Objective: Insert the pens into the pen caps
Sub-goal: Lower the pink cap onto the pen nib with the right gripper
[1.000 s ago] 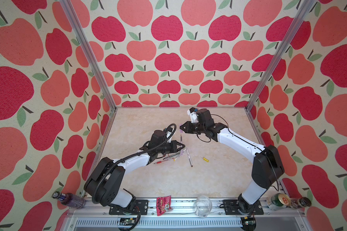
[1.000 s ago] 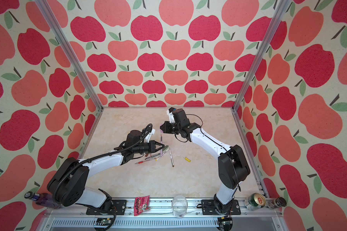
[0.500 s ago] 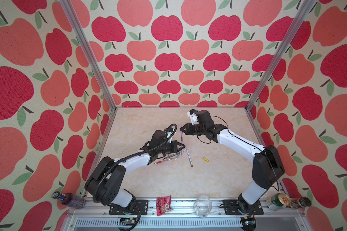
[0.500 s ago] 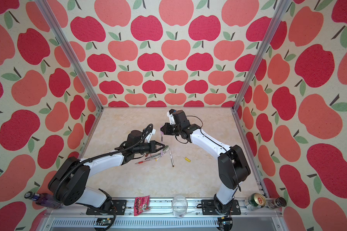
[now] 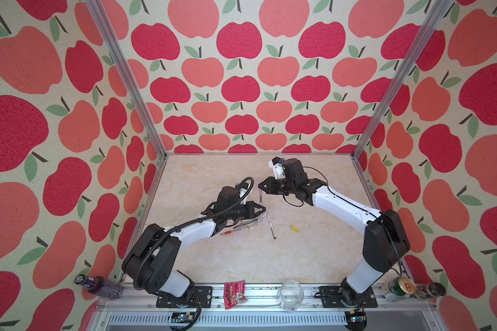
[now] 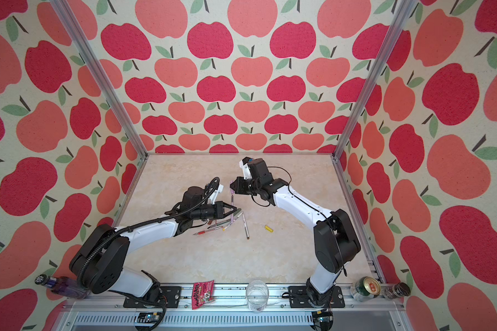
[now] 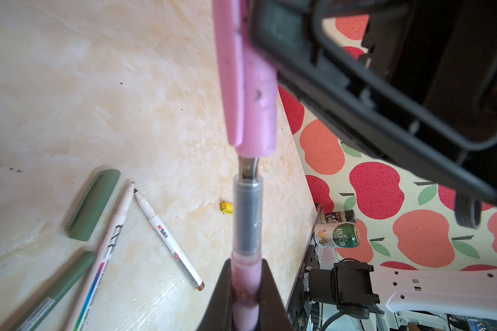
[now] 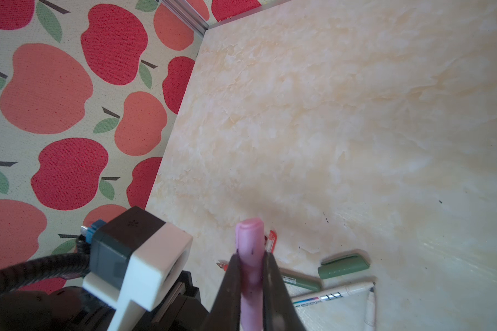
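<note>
Left gripper (image 7: 246,270): jaws pinched tight on the lilac pen (image 7: 246,217), writing end pointing out. Right gripper (image 8: 251,262): clamped on the lilac cap (image 8: 248,238), mouth facing the pen. The pen's metal tip sits just at the cap's mouth; barrel not in. The pair is held off the table (image 5: 213,177), left of and behind the yellow cap (image 5: 294,228). Green cap (image 7: 94,205) and loose pens (image 5: 246,223) lie flat left of the yellow cap, white pen (image 5: 271,227) nearest it.

The walls (image 5: 241,71) are patterned with red and coral apples with green leaves; the table (image 5: 198,177) is marbled in cream; a yellow cap (image 5: 294,228) is seen lower right of centre.
</note>
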Controlling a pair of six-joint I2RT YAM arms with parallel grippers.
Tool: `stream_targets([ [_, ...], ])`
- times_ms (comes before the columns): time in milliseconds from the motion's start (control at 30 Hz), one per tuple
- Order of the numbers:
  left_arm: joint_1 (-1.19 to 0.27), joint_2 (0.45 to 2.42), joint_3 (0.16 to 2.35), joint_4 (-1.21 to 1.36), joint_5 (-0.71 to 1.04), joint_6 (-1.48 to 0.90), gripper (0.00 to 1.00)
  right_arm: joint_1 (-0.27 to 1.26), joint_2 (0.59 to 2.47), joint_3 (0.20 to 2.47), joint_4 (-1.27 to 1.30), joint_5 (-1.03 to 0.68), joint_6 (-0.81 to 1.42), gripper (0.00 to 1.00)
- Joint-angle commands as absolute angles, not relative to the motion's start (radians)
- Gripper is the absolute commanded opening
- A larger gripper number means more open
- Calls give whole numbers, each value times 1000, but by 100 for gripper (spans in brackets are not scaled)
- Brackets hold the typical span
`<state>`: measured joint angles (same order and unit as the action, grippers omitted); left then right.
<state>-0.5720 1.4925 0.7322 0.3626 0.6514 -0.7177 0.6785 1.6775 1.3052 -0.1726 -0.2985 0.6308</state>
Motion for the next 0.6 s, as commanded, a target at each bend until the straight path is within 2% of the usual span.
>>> stream_targets([
  [0,-576,1497,760,388,640,-723,0,683,1638,1284,-158,-313,637,6],
  [567,-578,1484,764,398,620,-718,0,708,1588,1235,-143,-309,643,6],
])
